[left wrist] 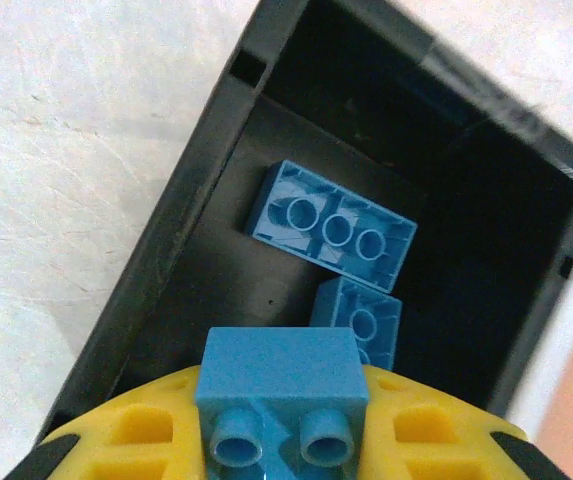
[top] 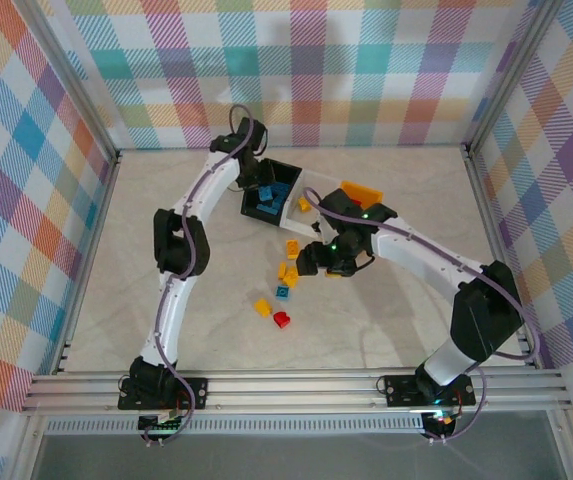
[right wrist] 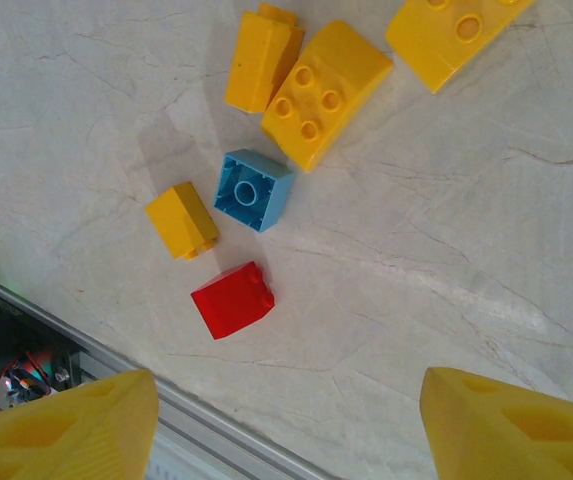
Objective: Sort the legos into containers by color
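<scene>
Pinching a blue brick [left wrist: 278,385] with its studs toward the camera, the left gripper [left wrist: 281,450] is seen at the bottom edge of the left wrist view, closed narrowly on the brick and held over the black bin [left wrist: 156,260]. Two more blue bricks [left wrist: 332,226] are seen lying hollow side up on the bin floor at mid-frame, just beside each other. In the top view the black bin is found at upper centre, with a white bin [top: 318,181] and an orange bin [top: 362,190] joined to its right. The right gripper [right wrist: 286,425] is spread wide, with nothing between its fingers [right wrist: 76,425], which are seen at the lower corners of the right wrist view. Above them on the table [right wrist: 446,260], a red brick [right wrist: 232,299], a light blue brick [right wrist: 254,189] and a small yellow brick [right wrist: 181,220] are clustered left of centre. Three larger yellow bricks [right wrist: 326,92] are spread along the top edge.
</scene>
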`<action>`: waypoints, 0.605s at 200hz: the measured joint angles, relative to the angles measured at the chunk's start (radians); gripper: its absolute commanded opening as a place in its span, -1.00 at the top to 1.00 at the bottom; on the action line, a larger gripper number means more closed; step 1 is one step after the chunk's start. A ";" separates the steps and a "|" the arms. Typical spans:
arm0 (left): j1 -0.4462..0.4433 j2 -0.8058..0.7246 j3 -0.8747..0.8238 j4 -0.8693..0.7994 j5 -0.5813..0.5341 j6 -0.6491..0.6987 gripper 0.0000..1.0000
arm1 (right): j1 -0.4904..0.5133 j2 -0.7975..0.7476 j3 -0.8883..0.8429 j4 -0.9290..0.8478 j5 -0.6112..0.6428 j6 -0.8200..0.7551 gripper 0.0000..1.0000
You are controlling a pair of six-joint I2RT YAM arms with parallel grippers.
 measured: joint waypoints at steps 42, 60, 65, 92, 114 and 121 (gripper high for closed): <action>0.000 0.018 0.007 0.005 0.022 -0.014 -0.14 | 0.000 0.052 0.028 -0.002 -0.006 -0.003 -0.47; 0.000 0.018 0.009 0.010 0.040 -0.015 -0.29 | 0.004 0.077 0.040 -0.003 -0.007 -0.003 -0.48; -0.001 0.018 0.010 0.010 0.044 -0.013 -0.31 | 0.008 0.084 0.044 -0.004 -0.007 -0.003 -0.48; -0.004 -0.003 -0.011 0.007 0.053 -0.011 -0.38 | 0.045 0.142 0.091 -0.026 0.007 -0.003 -0.48; -0.004 -0.100 -0.134 0.002 0.043 -0.005 -0.41 | 0.093 0.215 0.148 -0.053 0.019 0.000 -0.48; -0.003 -0.145 -0.186 0.003 0.034 -0.002 -0.43 | 0.110 0.243 0.169 -0.063 0.025 0.005 -0.49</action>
